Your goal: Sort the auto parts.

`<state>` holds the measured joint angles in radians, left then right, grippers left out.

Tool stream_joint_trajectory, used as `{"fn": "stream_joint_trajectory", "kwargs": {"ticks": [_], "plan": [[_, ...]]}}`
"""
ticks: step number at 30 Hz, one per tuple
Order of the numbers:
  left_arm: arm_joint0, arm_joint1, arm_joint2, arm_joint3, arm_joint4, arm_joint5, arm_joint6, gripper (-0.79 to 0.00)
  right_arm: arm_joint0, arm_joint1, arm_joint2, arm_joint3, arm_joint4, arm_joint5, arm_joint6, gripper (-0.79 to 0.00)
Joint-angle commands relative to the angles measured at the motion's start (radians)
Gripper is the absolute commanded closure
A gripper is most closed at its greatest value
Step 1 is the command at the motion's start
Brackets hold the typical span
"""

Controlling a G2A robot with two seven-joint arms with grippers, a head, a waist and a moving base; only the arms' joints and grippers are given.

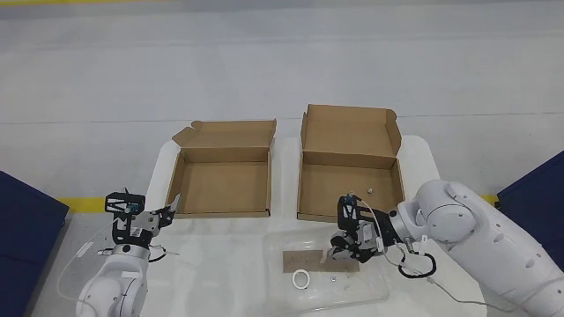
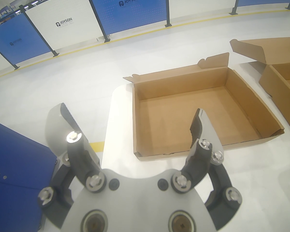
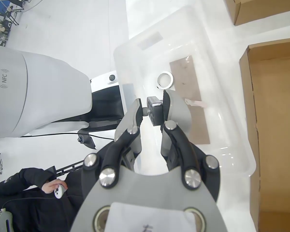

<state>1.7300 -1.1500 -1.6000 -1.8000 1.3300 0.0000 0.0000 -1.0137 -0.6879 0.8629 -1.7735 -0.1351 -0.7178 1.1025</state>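
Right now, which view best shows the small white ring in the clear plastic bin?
Right wrist view: the small white ring appears large and unobstructed in the clear plastic bin. The top view shows it tiny; the left wrist view faces a brown cardboard box.

Left box (image 1: 224,185) beside right box (image 1: 348,180) on table (image 1: 220,255), bin (image 1: 357,288) before right box, ring (image 1: 300,278) inside

Black part (image 3: 155,113): small dark block with a round knob, pinched in the right claw (image 3: 151,103) over the clear bin (image 3: 125,47).
White ring (image 3: 165,80): flat on the bin's floor.
Left box (image 1: 220,189), right box (image 1: 348,185): open cardboard, side by side, lids up.
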Motion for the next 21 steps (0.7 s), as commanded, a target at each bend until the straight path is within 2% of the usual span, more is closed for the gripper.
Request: {"fn": "stream_joint_trajectory", "kwargs": {"ticks": [1, 6, 13, 18, 21], "plan": [[0.000, 0.000, 0.000, 0.000, 0.000, 0.000, 0.000, -0.785, -0.003, -0.001, -0.002, -0.002, 0.006, -0.001, -0.007, 0.000], [0.000, 0.000, 0.000, 0.000, 0.000, 0.000, 0.000, -0.785, -0.020, 0.007, 0.006, 0.047, 0.247, -0.086, -0.086, 0.000], [0.000, 0.000, 0.000, 0.000, 0.000, 0.000, 0.000, -0.785, 0.018, 0.056, -0.028, 0.029, 0.558, -0.130, -0.130, 0.000], [0.000, 0.000, 0.000, 0.000, 0.000, 0.000, 0.000, -0.785, 0.081, 0.076, -0.079, 0.012, 0.728, -0.119, -0.119, 0.000], [0.000, 0.000, 0.000, 0.000, 0.000, 0.000, 0.000, -0.785, 0.092, 0.077, -0.087, 0.011, 0.748, -0.109, -0.109, 0.000]]}}
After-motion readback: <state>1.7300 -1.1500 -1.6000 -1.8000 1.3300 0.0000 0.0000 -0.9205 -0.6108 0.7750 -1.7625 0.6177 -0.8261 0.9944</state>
